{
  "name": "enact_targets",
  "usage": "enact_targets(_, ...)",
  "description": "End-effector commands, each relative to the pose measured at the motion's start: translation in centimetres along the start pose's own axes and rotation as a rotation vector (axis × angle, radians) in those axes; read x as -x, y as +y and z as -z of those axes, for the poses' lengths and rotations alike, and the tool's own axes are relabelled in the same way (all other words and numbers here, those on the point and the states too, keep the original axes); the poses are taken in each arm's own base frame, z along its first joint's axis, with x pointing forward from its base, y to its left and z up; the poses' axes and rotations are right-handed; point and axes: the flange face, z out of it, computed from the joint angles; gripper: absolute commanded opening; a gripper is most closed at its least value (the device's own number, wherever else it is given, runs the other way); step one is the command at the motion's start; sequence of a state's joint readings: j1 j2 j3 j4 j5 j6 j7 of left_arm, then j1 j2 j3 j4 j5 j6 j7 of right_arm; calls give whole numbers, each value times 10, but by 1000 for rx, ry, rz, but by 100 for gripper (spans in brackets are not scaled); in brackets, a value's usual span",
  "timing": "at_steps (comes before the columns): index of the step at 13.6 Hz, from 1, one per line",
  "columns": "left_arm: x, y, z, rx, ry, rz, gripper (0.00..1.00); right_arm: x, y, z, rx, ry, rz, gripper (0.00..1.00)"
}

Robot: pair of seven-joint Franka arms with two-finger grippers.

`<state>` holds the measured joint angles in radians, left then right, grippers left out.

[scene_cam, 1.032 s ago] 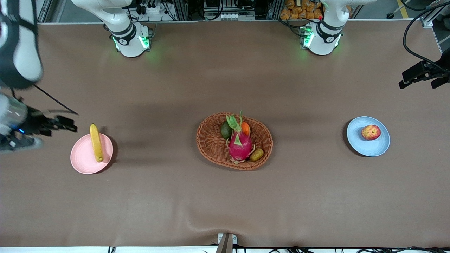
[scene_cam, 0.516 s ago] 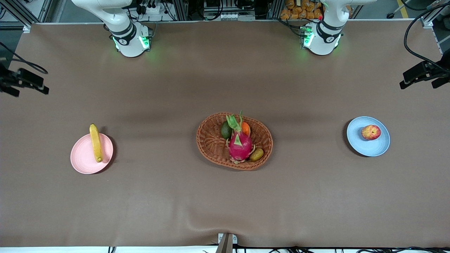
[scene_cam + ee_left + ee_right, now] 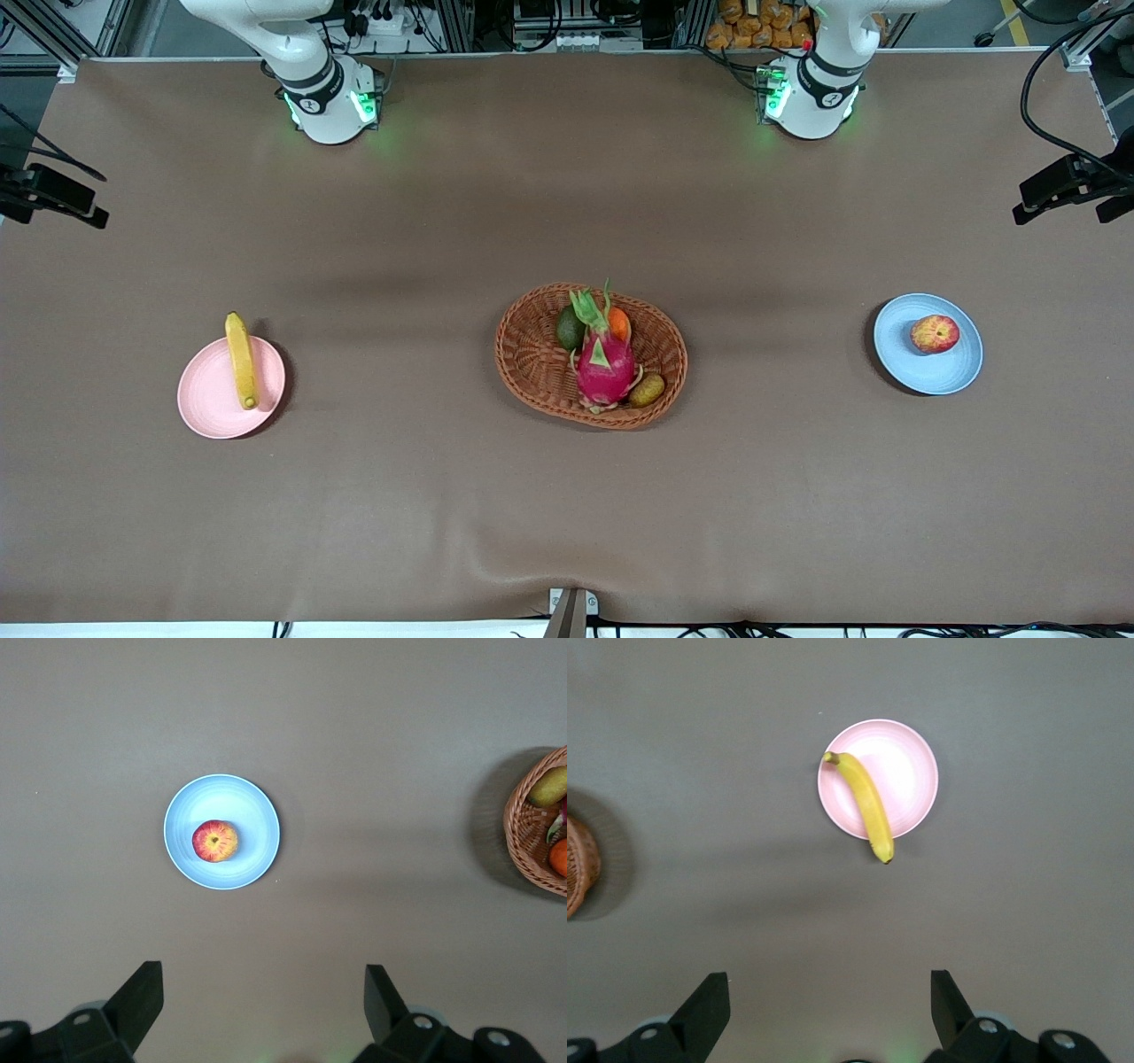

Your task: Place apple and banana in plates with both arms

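The red and yellow apple lies on the light blue plate toward the left arm's end of the table. The yellow banana lies across the pale pink plate toward the right arm's end, one tip past the rim. My left gripper is open and empty, high over bare table, with the apple and blue plate in its view. My right gripper is open and empty, high over bare table, with the banana and pink plate in its view.
An oval brown wicker basket stands mid-table with a pink dragon fruit, an orange fruit, an avocado and a small green-brown fruit. The basket's edge shows in the left wrist view and the right wrist view. A brown cloth covers the table.
The right arm has lifted away from beside the pink plate and drawn back to the table's edge. The left arm has barely moved. Both fruits stay on their plates.
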<state>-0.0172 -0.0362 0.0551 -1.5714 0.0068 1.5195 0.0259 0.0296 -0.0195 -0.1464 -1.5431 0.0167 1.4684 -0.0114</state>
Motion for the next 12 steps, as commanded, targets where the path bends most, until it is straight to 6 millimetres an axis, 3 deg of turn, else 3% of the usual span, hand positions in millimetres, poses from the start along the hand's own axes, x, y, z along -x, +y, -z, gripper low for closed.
enact_targets(1,-2,0,4,-14,-5,-16,100,4,8,8,24,15,3,100)
enact_targets(12,-2,2,5,-8,-4,-18,100,4,6,5,25,1,5,100)
